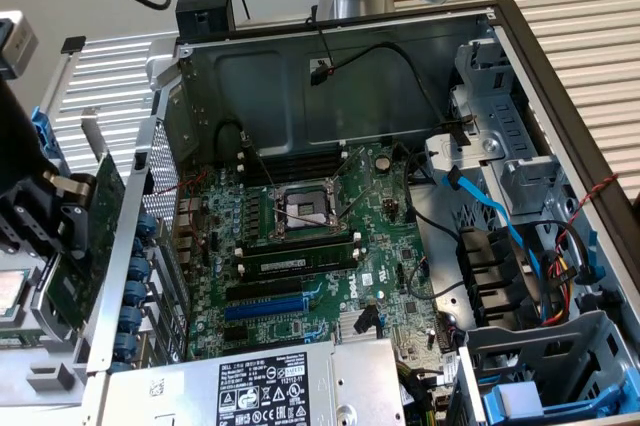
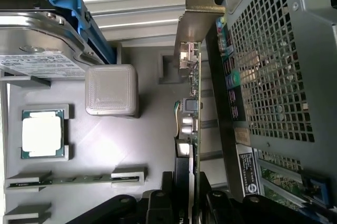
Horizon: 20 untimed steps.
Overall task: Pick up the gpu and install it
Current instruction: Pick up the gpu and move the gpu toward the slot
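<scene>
While gripper (image 1: 62, 208) is clamping gpu (image 1: 95, 246) outside case (image 1: 300, 76), at the exterior view's left, it is likely needing upright, wall-clear carriage.

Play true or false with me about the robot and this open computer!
1. The fingers grip the green circuit card with a silver metal bracket. True.
2. The card sits in a slot on the big green motherboard. False: it is held outside the case, beside its perforated wall.
3. A square silver processor chip lies in a grey tray. True.
4. The metal computer case has its side cover on. False: it is open, with the insides showing.
</scene>
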Available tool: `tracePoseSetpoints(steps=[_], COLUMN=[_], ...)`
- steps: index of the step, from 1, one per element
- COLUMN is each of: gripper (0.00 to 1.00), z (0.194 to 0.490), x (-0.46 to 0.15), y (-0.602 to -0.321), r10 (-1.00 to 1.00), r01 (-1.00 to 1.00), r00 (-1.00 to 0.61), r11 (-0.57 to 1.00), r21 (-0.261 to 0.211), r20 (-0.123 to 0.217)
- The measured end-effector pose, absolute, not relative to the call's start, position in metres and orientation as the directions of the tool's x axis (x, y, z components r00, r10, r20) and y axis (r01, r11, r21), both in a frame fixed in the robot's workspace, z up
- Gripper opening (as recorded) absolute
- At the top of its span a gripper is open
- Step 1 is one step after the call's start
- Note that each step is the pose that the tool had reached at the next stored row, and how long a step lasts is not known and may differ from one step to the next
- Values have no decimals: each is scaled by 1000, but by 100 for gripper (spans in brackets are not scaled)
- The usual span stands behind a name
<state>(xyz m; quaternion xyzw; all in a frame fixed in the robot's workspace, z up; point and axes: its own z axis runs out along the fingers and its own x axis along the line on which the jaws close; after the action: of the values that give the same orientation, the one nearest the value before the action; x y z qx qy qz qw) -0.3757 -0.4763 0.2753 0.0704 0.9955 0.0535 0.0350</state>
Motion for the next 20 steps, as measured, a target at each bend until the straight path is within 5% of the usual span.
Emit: tracePoseSetpoints(steps=[20], gripper=[29], z=[357], x=[-376], y=[-480], r10=[144], r01=[136], r00=[-988], r11=[984], r21=[113], r20=[-61])
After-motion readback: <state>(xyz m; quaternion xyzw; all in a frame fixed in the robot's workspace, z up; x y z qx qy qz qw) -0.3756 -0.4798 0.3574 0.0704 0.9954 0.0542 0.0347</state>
